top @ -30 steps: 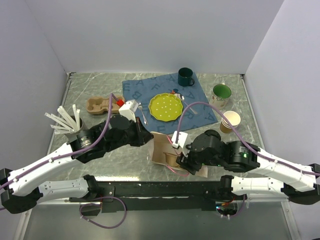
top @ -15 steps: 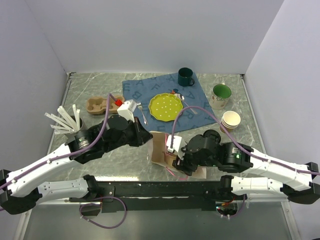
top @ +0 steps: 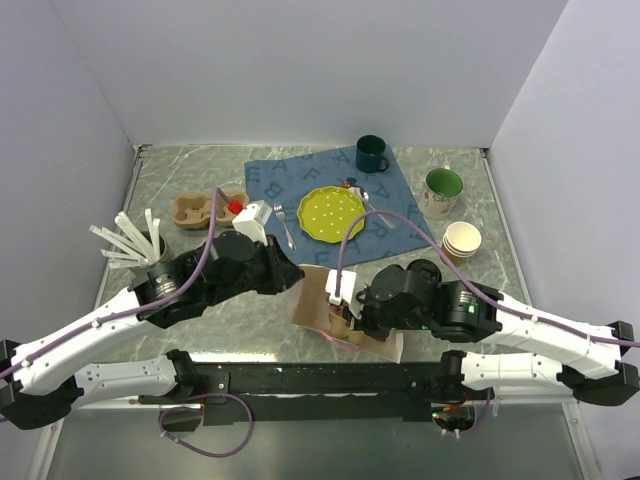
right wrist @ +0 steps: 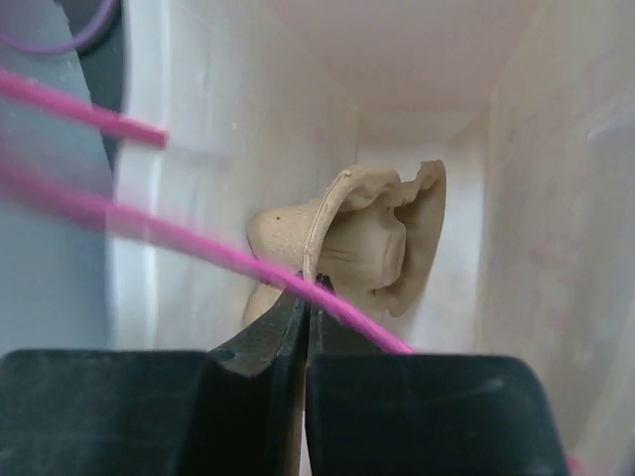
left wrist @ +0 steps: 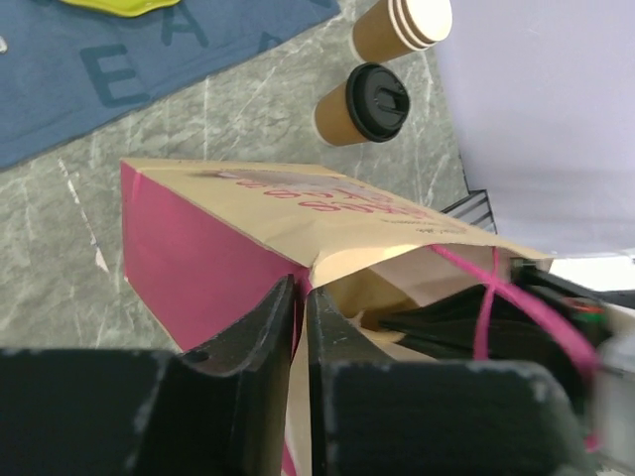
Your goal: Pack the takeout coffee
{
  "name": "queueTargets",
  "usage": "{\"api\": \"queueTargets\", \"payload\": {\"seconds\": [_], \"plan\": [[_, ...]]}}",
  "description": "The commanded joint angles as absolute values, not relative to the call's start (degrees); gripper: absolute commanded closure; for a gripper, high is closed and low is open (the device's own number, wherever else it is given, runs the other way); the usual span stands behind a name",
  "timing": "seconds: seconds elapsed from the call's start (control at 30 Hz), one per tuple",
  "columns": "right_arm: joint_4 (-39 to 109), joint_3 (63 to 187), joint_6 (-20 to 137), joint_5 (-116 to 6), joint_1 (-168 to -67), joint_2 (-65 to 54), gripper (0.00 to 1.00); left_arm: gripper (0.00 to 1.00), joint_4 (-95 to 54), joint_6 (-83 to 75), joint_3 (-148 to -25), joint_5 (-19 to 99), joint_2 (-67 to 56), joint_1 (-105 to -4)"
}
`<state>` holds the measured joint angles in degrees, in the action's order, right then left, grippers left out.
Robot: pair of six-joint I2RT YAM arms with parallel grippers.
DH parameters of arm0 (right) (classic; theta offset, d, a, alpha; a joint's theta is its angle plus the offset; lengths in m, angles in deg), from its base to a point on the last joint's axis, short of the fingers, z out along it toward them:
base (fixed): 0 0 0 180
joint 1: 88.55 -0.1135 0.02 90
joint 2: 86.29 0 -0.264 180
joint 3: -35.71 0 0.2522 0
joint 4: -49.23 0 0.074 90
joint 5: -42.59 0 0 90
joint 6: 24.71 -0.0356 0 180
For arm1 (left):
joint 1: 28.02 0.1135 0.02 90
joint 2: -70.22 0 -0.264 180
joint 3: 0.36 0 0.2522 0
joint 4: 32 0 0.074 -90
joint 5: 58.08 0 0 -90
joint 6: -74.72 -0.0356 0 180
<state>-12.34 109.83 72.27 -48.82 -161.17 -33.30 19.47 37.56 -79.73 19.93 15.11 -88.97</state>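
The takeout coffee (left wrist: 362, 104), a brown cup with a black lid, stands on the marble beside a stack of lidless cups (left wrist: 402, 28); in the top view the right arm partly hides it. A kraft paper bag (top: 318, 300) with pink sides (left wrist: 198, 253) lies open between the arms. My left gripper (left wrist: 301, 288) (top: 298, 280) is pinched on the bag's rim. The right gripper (right wrist: 311, 286) (top: 345, 312) reaches inside the bag, shut on the thin edge of a pulp cup carrier (right wrist: 362, 238). A pink handle cord (right wrist: 198, 238) crosses in front of it.
A second pulp carrier (top: 195, 210) sits at the left. Behind the bag lies a blue cloth (top: 270, 180) with a yellow-green plate (top: 331, 213) and a dark green mug (top: 372, 153). A light green mug (top: 442, 188), cup stack (top: 462, 240) and utensil holder (top: 150, 255) flank it.
My right gripper has pushed leftward deeper into the bag and closed on the carrier's edge. The bag has shifted slightly. The left arm has held its place.
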Motion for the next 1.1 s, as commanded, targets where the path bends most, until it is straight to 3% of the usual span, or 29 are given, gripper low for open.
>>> {"api": "queueTargets", "payload": {"seconds": [0.0, 0.17, 0.5, 0.63, 1.07], "plan": [[-12.3, 116.8, 74.3, -49.2, -161.5, -33.2, 1.00, 0.82, 21.7, 38.6, -83.0, 17.7, 15.3, -89.1], [-13.6, 121.6, 74.7, -49.8, -161.6, -32.5, 1.00, 0.78, 27.7, 37.5, -87.2, 16.0, 12.5, -89.2], [-14.5, 130.1, 75.4, -49.4, -161.6, -31.3, 1.00, 0.46, 39.4, 36.2, -100.9, 13.9, 5.7, -88.8], [-14.9, 132.6, 77.2, -48.4, -161.5, -31.1, 1.00, 0.38, 42.0, 36.5, -104.1, 14.7, 4.5, -88.7], [-15.3, 135.6, 89.8, -48.6, -161.6, -35.6, 1.00, 0.37, 45.0, 38.0, -122.1, 21.7, -0.6, -86.5]]}}
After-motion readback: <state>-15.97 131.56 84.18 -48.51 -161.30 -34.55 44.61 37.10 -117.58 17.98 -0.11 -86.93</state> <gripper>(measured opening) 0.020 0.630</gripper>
